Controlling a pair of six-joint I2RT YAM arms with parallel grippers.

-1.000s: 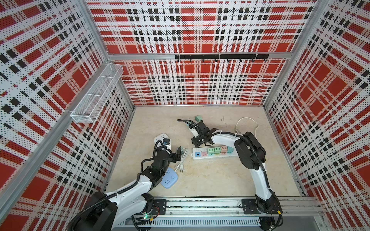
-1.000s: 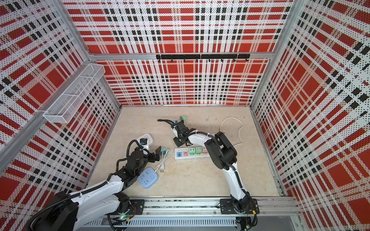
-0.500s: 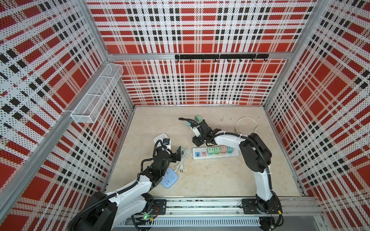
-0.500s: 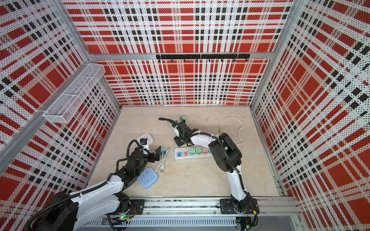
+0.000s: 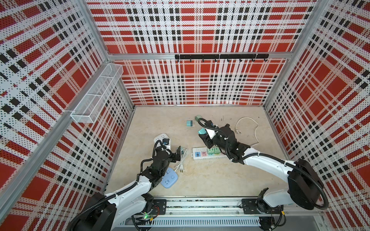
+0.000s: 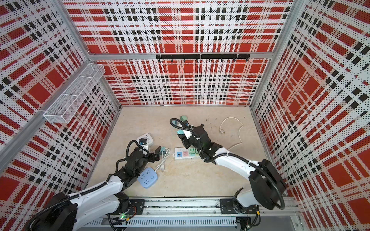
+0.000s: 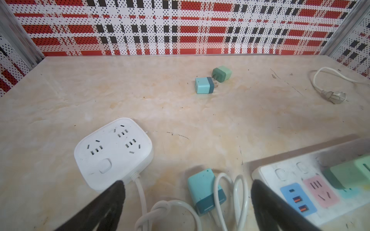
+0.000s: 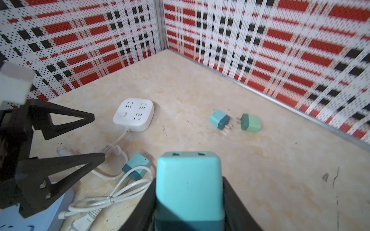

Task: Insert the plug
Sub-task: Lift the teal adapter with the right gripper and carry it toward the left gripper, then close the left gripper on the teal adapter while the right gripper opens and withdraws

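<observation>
A light-blue plug (image 8: 188, 184) with a dark teal end sits between the black fingers (image 8: 230, 192) of my right gripper (image 8: 189, 188), which is shut on it. In both top views this gripper (image 5: 203, 134) hangs just behind the white power strip (image 5: 200, 158). The strip (image 7: 288, 176) carries coloured sockets, and two green plugs (image 5: 213, 150) stand in it. My left gripper (image 7: 187, 183) is open and low over a blue plug (image 7: 206, 192) lying among white cable loops (image 7: 218, 192) left of the strip.
A blue plug (image 5: 189, 123) and a green plug (image 5: 198, 118) lie loose further back. A white square socket block (image 5: 161, 138) and a blue oval one (image 5: 169, 178) sit by the left arm. A white cable (image 5: 248, 128) lies at the right. A wire basket (image 5: 96, 96) hangs on the left wall.
The right arm's elbow has swung down toward the near right. Its gripper, still holding the plug, has shifted slightly right. The left arm has not moved.
</observation>
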